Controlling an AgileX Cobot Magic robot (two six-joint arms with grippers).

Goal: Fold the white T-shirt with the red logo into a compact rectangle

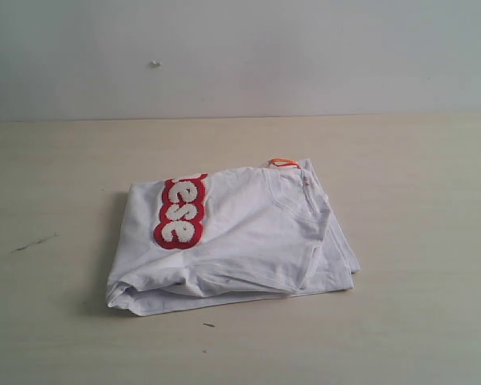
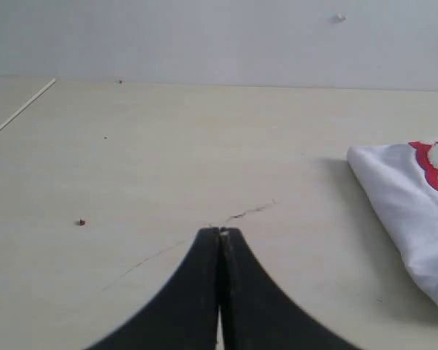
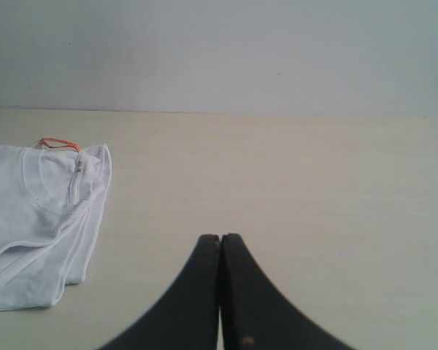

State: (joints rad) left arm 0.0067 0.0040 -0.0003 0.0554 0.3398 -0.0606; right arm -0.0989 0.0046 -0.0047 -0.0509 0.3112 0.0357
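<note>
White T-shirt (image 1: 240,241) lay folded in rough rectangle at table (image 1: 417,337) centre, red logo (image 1: 181,212) on top toward left side, orange neck tag (image 1: 284,162) at far edge. L gripper (image 2: 220,232) clenched, empty, off shirt. R gripper (image 3: 220,238) clenched, empty, near collar side

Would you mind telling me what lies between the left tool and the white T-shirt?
Only bare table, marked by a thin dark scratch, separates the shut left tool from the white T-shirt; the left wrist view shows it.
</note>
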